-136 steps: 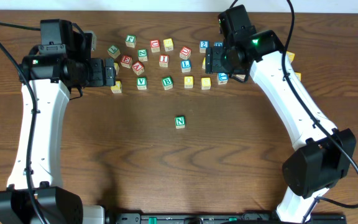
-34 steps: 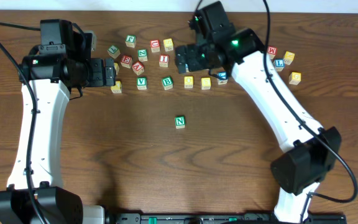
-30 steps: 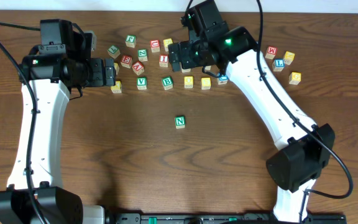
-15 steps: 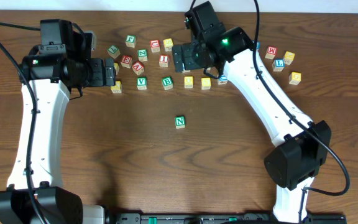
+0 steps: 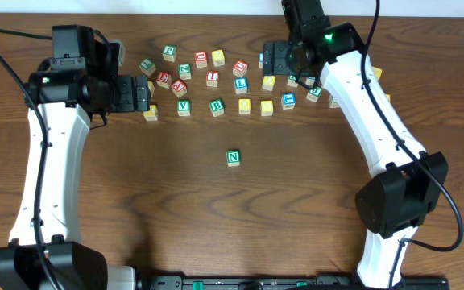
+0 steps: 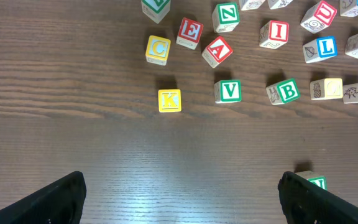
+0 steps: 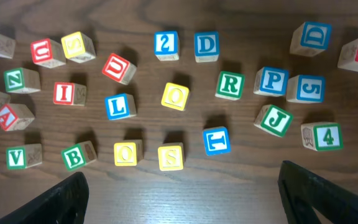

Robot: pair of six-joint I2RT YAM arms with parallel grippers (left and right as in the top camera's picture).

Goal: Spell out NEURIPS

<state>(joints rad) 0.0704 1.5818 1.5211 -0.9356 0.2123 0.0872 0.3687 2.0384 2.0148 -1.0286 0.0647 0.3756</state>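
A green N cube (image 5: 233,158) stands alone on the table in front of the cluster, and its edge shows in the left wrist view (image 6: 312,180). In the cluster I see a red E (image 6: 190,31), a red U (image 7: 119,68), a green R (image 7: 230,84), a red I (image 7: 65,93), a blue P (image 7: 272,80) and a yellow S (image 7: 170,157). My right gripper (image 7: 182,199) hangs open and empty above the right half of the cluster (image 5: 271,60). At the cluster's left end my left gripper (image 6: 182,199) is open over bare wood (image 5: 139,93).
Other cubes lie among them: a blue L (image 7: 117,106), a green B (image 7: 74,155), a green V (image 7: 16,157), a blue 2 (image 7: 166,43), a blue D (image 7: 206,45), a green 4 (image 7: 326,135) and a yellow K (image 6: 169,100). The table's back edge runs just behind the cubes.
My right arm has swung from over the middle of the cluster back toward its right side, holding nothing. The left arm and the cubes have not moved.
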